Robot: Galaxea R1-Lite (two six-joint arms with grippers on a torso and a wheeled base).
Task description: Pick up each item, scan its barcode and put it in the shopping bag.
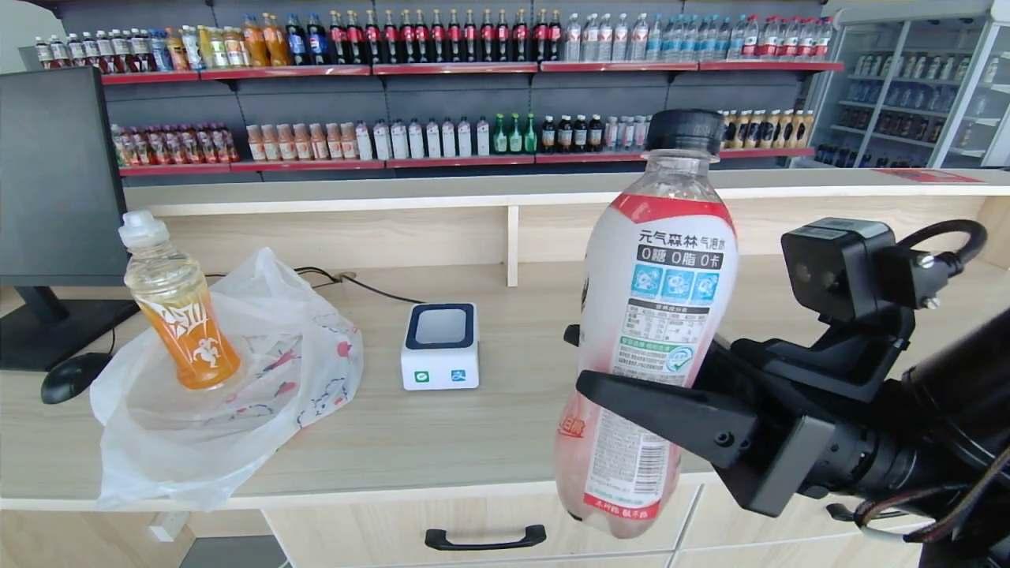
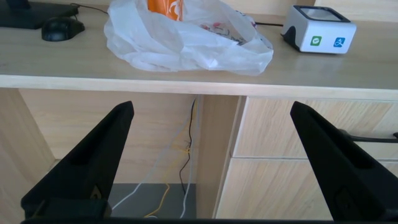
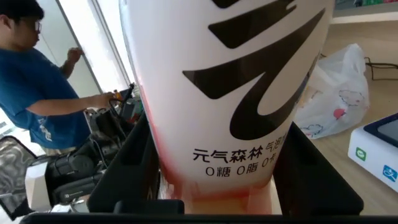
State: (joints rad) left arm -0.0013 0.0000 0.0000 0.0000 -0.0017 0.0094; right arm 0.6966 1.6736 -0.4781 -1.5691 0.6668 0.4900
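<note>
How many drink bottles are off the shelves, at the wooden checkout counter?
2. A clear bottle of orange drink stands in the white plastic shopping bag on the wooden counter; a pink-labelled, black-capped bottle is held in the right gripper's jaws. The bag may hide others.

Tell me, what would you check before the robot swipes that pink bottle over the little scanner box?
1. Grip: right claw shut on the pink drink bottle: ok.
2. Label: barcode turned toward the scanner: not ok, it faces the robot's head instead.
3. Scanner window uncovered: ok.
4. Room in the shopping bag beside the orange drink bottle: cannot tell.
5. Path: left claw open, low in front of the counter, out of the way: ok.
</note>
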